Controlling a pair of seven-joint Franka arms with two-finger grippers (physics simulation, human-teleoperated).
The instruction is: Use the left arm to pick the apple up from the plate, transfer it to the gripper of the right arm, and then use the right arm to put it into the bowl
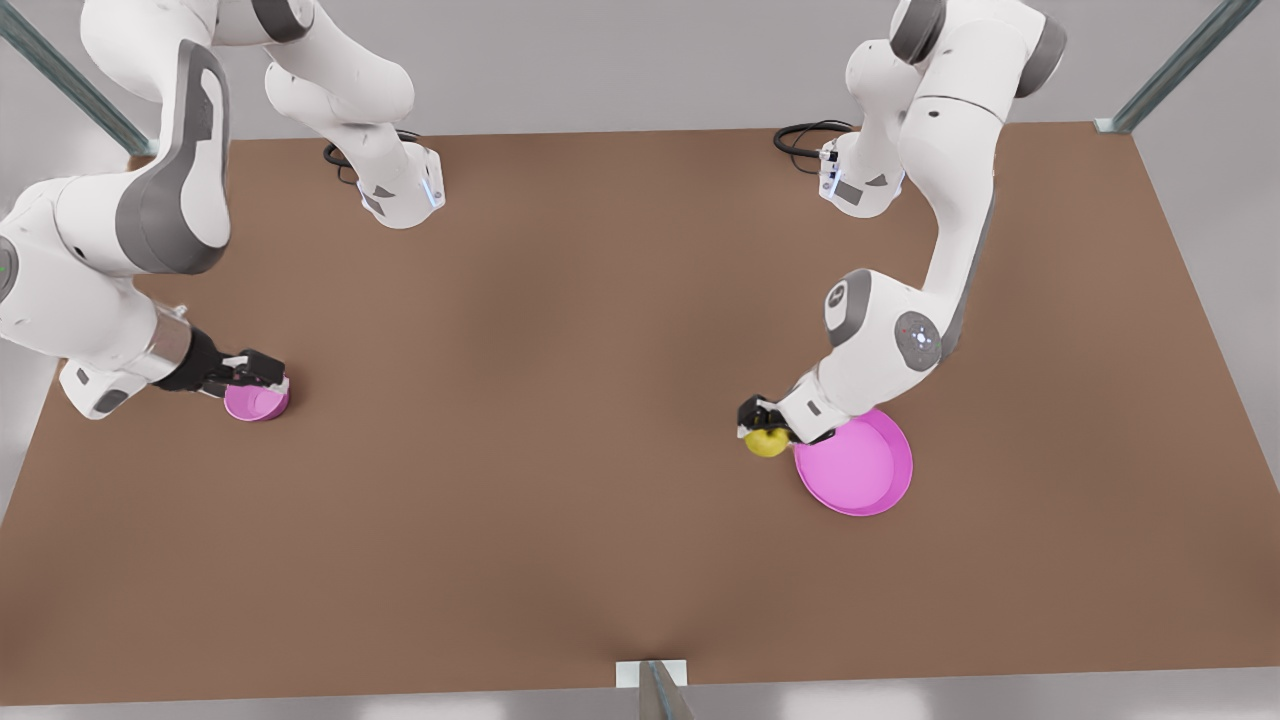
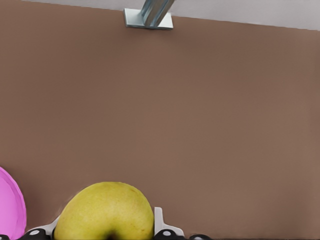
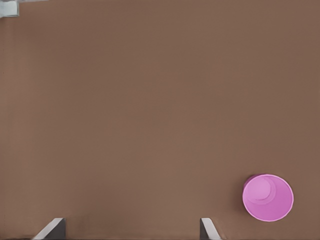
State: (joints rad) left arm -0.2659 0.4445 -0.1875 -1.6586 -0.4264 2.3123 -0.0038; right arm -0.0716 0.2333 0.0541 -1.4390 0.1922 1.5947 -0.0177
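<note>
A flat, matte brown desk (image 3: 150,100) spread across almost the whole picture. In the lower right of the frame stood the small, deep, round magenta-pink bowl (image 3: 268,197), seen from above, with a paler pink floor inside and a thin dark shadow along its near-left side. At the bottom edge, two pale grey fingertips (image 3: 52,230) of the right gripper (image 3: 131,231) rose into view, set wide apart with bare desk between them and nothing held. The bowl lay just beside the nearer fingertip without touching it. A small light metal fitting (image 3: 8,7) sat in the upper left corner.
</note>
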